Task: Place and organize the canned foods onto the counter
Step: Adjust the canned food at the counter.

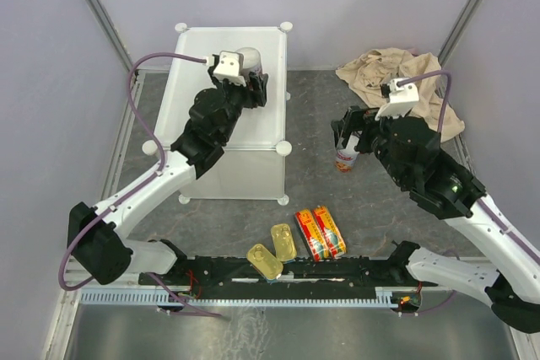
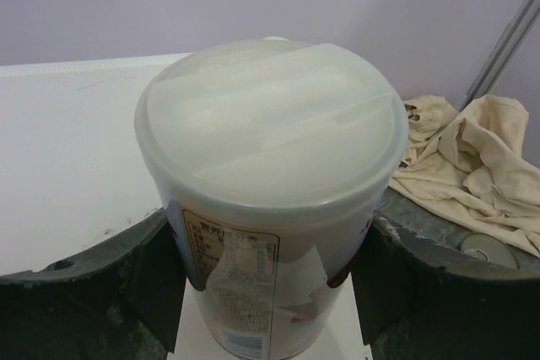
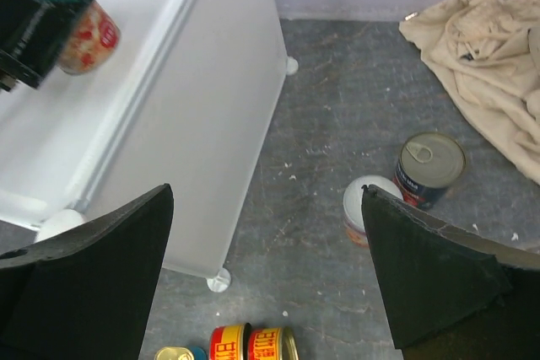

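Fingers (image 2: 148,271) of the left claw (image 1: 250,75) are closed against both sides of a tall can (image 2: 270,132), one black pad on each flank. The can has a cloudy white plastic lid, and below the lid there is a pale label with small print and a patch of red. It is held over the far right part of the white cabinet (image 1: 202,56), close to the right edge. I cannot tell whether its base is touching the top. A broad stretch of white top lies to the left of the can and toward the near edge.

The right claw (image 1: 348,134) is spread wide with nothing in it. It hangs over the grey floor (image 1: 312,115) to the right of the cabinet. Right beneath it stands a white-and-red can (image 3: 368,208), upright, and just beside that is a dark can (image 3: 430,170) with a ring-pull top. A rumpled beige cloth (image 1: 405,77) lies near them at the far right.

Two red-and-yellow tins (image 1: 320,233) lie flat side by side on the floor near the arm bases. Two gold tins (image 1: 274,250) lie just to their left. The nearest of them are only a short gap from the cabinet's near right foot.
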Robot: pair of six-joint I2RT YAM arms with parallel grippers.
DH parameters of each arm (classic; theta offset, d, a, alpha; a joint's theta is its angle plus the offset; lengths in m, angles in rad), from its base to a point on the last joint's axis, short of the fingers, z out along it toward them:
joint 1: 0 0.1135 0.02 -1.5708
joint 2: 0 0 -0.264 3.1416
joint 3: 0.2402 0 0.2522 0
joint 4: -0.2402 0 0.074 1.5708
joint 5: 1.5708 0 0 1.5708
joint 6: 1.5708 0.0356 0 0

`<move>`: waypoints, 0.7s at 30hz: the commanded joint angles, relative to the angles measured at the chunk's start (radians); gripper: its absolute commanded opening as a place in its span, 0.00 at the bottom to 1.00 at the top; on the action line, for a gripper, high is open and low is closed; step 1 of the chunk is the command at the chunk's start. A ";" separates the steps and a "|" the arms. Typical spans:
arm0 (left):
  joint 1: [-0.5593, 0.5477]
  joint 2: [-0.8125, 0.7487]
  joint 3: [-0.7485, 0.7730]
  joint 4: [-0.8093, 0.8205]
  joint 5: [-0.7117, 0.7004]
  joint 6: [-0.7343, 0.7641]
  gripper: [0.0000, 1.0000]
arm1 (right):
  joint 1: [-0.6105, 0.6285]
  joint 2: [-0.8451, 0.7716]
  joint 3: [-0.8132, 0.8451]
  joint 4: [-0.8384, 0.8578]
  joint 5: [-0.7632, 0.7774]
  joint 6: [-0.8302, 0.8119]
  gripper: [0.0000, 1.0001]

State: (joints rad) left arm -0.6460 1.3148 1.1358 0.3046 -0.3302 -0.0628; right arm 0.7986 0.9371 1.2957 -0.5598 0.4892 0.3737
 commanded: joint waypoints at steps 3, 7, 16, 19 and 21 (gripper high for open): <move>0.000 -0.066 -0.002 0.114 -0.076 0.090 0.61 | 0.007 -0.041 -0.083 0.020 0.031 0.056 0.99; 0.000 -0.071 0.011 0.119 -0.102 0.132 0.56 | 0.007 -0.043 -0.093 0.017 0.032 0.055 0.99; 0.012 0.006 0.107 0.167 -0.183 0.209 0.55 | 0.007 -0.087 -0.163 0.005 0.033 0.053 0.99; 0.044 0.052 0.159 0.160 -0.182 0.195 0.55 | 0.007 -0.112 -0.217 0.033 0.022 0.059 0.99; 0.080 0.084 0.195 0.143 -0.170 0.159 0.56 | 0.007 -0.119 -0.239 0.048 0.017 0.057 0.99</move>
State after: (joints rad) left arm -0.6212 1.3708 1.2037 0.3153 -0.4797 0.0841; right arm 0.7986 0.8425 1.0943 -0.5629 0.5007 0.4232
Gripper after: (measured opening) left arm 0.732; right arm 0.994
